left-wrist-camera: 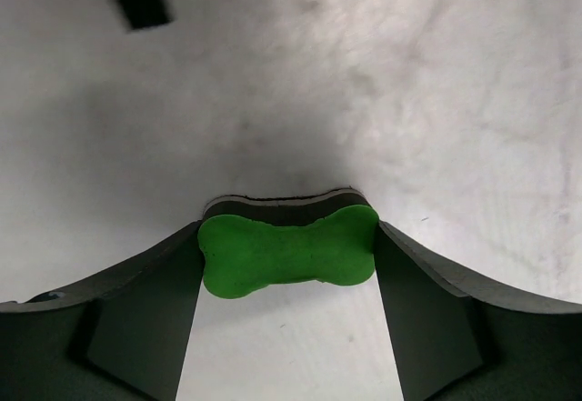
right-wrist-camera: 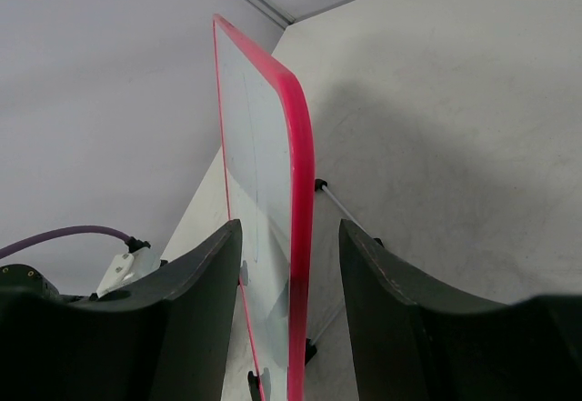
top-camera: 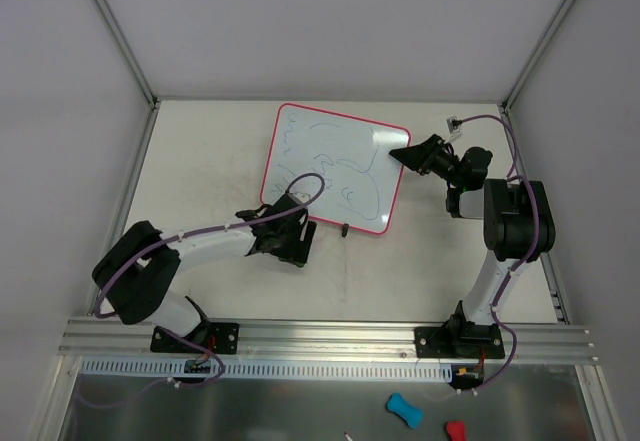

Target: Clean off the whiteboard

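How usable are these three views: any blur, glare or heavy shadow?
Top external: even light, scribbles on the whiteboard legible. Left wrist: green eraser sharp, table beyond it soft, dark shadow just above the eraser. Right wrist: whiteboard's pink frame crisp, broad soft shadow on the table beside it.

two arms (top-camera: pixel 515 221), each ending in one gripper: the left gripper (left-wrist-camera: pixel 287 269) and the right gripper (right-wrist-camera: pixel 291 228), so two grippers in all. one whiteboard (right-wrist-camera: pixel 264 174), its pink edge standing between the right jaws. three small coloured pieces: one green bone-shaped eraser (left-wrist-camera: pixel 286 254) pinched between the left jaws and touching both, one blue bone-shaped piece (top-camera: pixel 403 410) and one red piece (top-camera: pixel 455 429), these two well apart from either pair of jaws. two purple cables (top-camera: pixel 200 233), one along each arm.
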### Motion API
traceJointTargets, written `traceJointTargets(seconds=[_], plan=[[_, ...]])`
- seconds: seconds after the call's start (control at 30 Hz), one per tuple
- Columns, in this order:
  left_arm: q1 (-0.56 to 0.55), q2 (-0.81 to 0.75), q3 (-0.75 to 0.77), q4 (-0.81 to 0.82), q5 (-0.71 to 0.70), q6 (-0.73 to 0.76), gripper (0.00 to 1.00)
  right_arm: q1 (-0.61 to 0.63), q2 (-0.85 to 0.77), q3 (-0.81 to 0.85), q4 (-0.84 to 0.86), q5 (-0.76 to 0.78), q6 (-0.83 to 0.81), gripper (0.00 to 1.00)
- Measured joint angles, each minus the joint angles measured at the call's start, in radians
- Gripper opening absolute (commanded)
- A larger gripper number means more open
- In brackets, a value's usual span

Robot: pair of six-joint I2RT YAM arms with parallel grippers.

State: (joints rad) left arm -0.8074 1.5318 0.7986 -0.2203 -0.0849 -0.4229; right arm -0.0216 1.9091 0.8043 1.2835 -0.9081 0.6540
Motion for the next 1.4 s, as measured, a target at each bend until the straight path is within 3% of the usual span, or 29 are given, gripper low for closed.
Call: traceJointTargets(seconds=[0.27,0.3,0.4,0.6,0.9,1.03,1.4], plan=[[0.188,-0.221,-0.179,-0.055,0.001,-0.178,0.74,0.0,0.0,0.0,0.0,0.0,0.0,0.51],[0.223,-0.253,-0.202,-0.061,0.001,-0.205,0.76,0.0,0.0,0.0,0.0,0.0,0.0,0.51],[0.3,-0.333,-0.248,-0.084,-0.01,-0.278,0.98,0.0,0.0,0.0,0.0,0.0,0.0,0.51],[0.338,-0.4,-0.258,-0.126,-0.018,-0.316,0.99,0.0,0.0,0.0,0.0,0.0,0.0,0.52],[0.321,-0.403,-0.165,-0.129,0.091,-0.07,0.99,0.0,0.0,0.0,0.0,-0.006,0.002,0.52],[0.22,-0.446,-0.14,-0.129,0.08,0.065,0.99,0.0,0.0,0.0,0.0,-0.006,0.007,0.52],[0.172,-0.467,-0.133,-0.134,0.211,0.54,0.99,0.0,0.031,0.001,0.003,-0.012,0.036,0.52]])
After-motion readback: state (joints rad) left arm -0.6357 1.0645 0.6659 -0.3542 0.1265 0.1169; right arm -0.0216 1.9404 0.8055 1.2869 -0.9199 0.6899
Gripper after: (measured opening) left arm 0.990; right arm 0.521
